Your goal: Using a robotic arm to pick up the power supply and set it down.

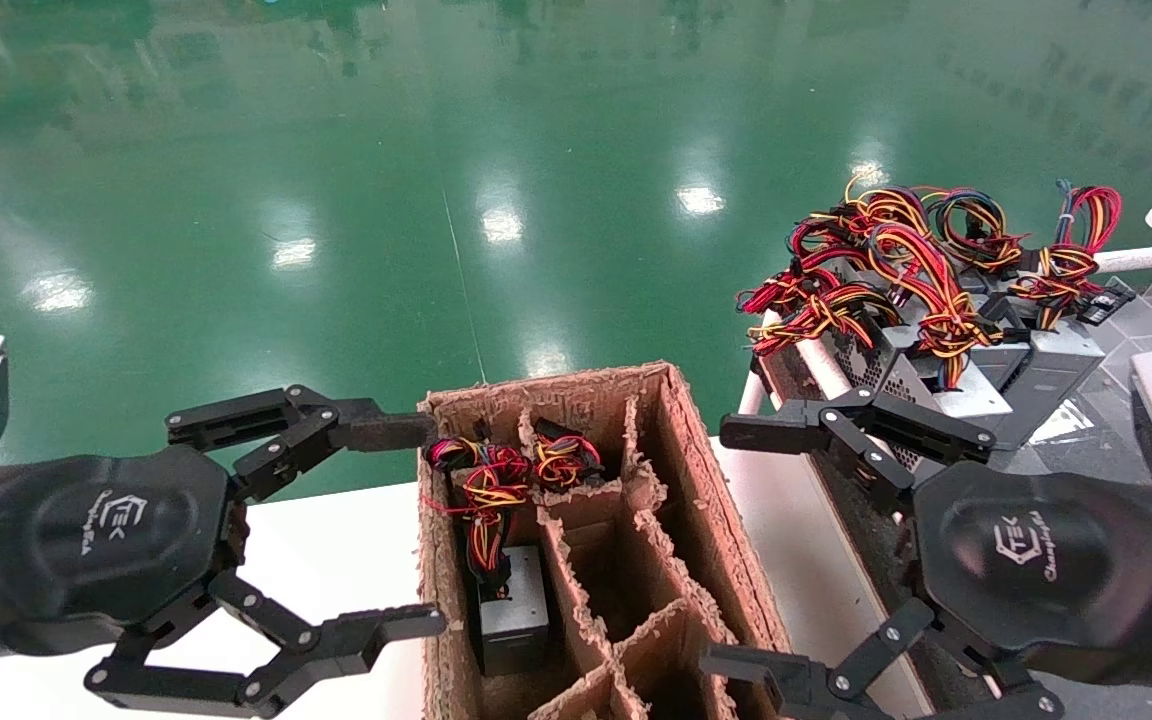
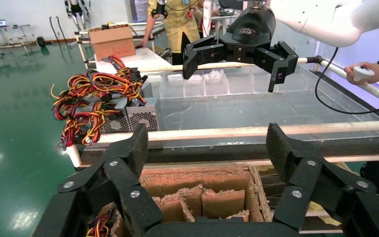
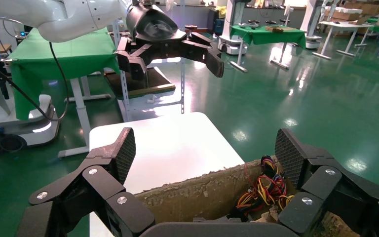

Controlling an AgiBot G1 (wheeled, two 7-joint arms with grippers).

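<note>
Head view: both grippers, left (image 1: 401, 530) and right (image 1: 751, 545), hover with fingers wide beside the box (image 1: 706, 520); supply (image 1: 514, 610) inside.

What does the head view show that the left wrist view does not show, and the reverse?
Only the head view shows the grey power supply standing in a compartment of the cardboard box. Only the left wrist view shows a person's hand holding a white object. Both show the open left gripper, the open right gripper and the pile of wired power supplies.
</note>
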